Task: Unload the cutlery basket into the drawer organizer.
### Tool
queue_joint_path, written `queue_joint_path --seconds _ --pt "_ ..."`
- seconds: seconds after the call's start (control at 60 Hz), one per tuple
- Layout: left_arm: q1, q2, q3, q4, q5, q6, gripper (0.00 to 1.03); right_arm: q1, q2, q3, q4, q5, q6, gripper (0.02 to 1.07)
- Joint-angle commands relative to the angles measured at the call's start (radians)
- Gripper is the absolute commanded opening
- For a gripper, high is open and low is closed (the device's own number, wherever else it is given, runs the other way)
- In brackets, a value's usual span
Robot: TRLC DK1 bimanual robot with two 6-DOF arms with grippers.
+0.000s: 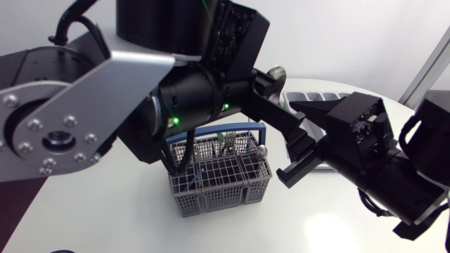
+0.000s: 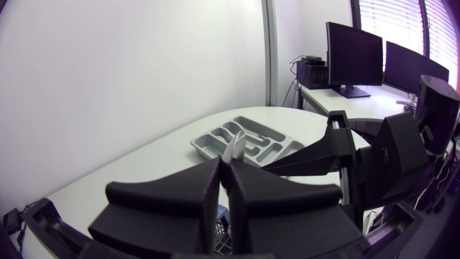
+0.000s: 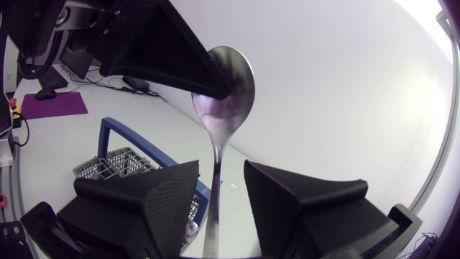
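1. The left gripper [image 2: 226,167] is pinched narrow on a spoon [image 3: 224,79], which shows as a thin pale sliver between its fingertips in its own wrist view.
2. The right gripper [image 3: 223,169] faces it at close range with its jaws apart. The spoon's handle runs down between its two fingers with a gap on either side, so they do not clasp it. The bowl stands up beyond them, partly covered by one of the left gripper's fingers.
3. From above, the two grippers meet over the middle of the counter [image 1: 105,218]. The spoon's bowl pokes up just past the left gripper's wrist.
4. The left arm [image 1: 105,91] is raised close under the overhead camera. Its broad silver link and black joints hide much of the counter's left side and part of what lies below. The right arm [image 1: 394,176] comes in low from the right.
5. Beneath the grippers the grey mesh cutlery basket [image 1: 218,190] stands upright on the counter with its blue handle [image 1: 242,128] raised. It holds some cutlery, and a round metal end [image 1: 261,149] stands up at its right rim.
6. Farther back the grey drawer organizer [image 2: 251,137] lies flat, well apart from the basket. What can be seen of its compartments looks bare.
7. The counter is white and smooth, with a rounded far edge.
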Motion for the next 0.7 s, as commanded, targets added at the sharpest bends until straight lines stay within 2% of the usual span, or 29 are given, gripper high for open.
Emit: queue_joint_path --seconds 0.0,0.333,0.683 --pt "0.006 0.014 0.05 0.004 0.009 -0.03 0.06 0.007 0.019 -0.021 0.022 0.012 -0.014 0.46" --pt "0.009 0.02 0.05 -0.007 0.019 -0.032 0.06 0.009 0.044 -0.008 0.031 0.012 -0.017 0.21" --pt "0.012 0.02 0.044 -0.005 0.02 -0.038 0.07 0.013 0.049 -0.011 0.023 0.012 -0.011 0.12"
